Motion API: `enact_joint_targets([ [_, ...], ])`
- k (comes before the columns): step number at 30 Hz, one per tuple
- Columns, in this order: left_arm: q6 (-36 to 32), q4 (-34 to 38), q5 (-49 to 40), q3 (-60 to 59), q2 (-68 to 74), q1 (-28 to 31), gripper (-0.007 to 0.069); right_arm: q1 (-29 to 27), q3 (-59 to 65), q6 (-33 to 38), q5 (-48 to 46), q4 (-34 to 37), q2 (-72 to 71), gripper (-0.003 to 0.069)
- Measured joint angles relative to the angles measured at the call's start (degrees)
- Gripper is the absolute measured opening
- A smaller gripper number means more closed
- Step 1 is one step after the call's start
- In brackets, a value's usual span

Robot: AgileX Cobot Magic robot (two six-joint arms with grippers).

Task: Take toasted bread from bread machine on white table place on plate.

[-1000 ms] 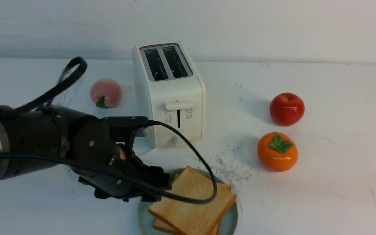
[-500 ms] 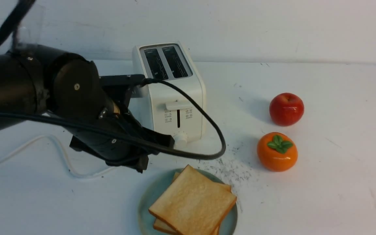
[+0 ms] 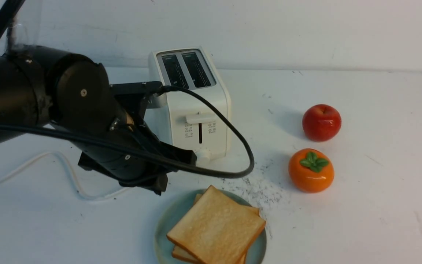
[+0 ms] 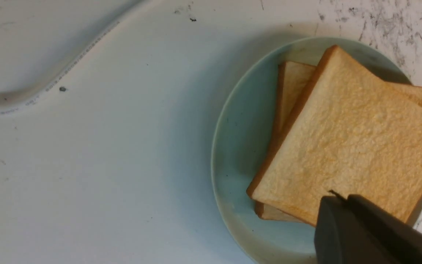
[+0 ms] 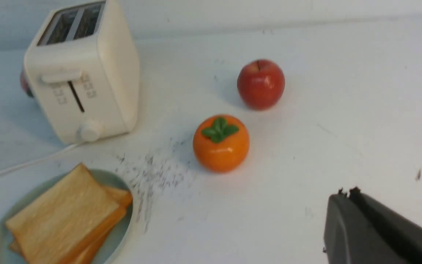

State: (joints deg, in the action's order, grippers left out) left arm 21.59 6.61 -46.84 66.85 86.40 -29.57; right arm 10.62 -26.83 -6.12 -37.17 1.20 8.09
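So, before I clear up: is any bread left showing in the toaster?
No, both slots of the toaster show dark and breadless.

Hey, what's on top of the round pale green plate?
Two square golden-brown toast slices: the upper slice lies askew over the lower slice on the round pale green plate. The lower slice's middle is covered.

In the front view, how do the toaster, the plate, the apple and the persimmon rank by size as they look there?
1. Toaster and plate: unsure, the frame cuts off the plate.
2. Persimmon
3. Apple: slightly smaller.
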Motion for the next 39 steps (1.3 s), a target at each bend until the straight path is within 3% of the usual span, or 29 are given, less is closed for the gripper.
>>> enact_joint_targets([
  [5, 0.0, 0.0, 0.1, 0.0, 0.0, 0.0, -0.0014, 0.0, 6.0, 0.0, 8.6, -0.4, 0.0, -0.0013],
  [30, 0.0, -1.5, 4.4, 0.0, 0.2, 0.0, -0.0013, 0.0, 11.6, 0.0, 9.3, -0.4, -0.2, -0.0001],
  [39, 0.0, -1.3, 4.4, 0.0, 0.2, 0.0, -0.0012, 0.0, 21.6, 0.0, 9.2, -0.4, -7.8, 0.0005],
])
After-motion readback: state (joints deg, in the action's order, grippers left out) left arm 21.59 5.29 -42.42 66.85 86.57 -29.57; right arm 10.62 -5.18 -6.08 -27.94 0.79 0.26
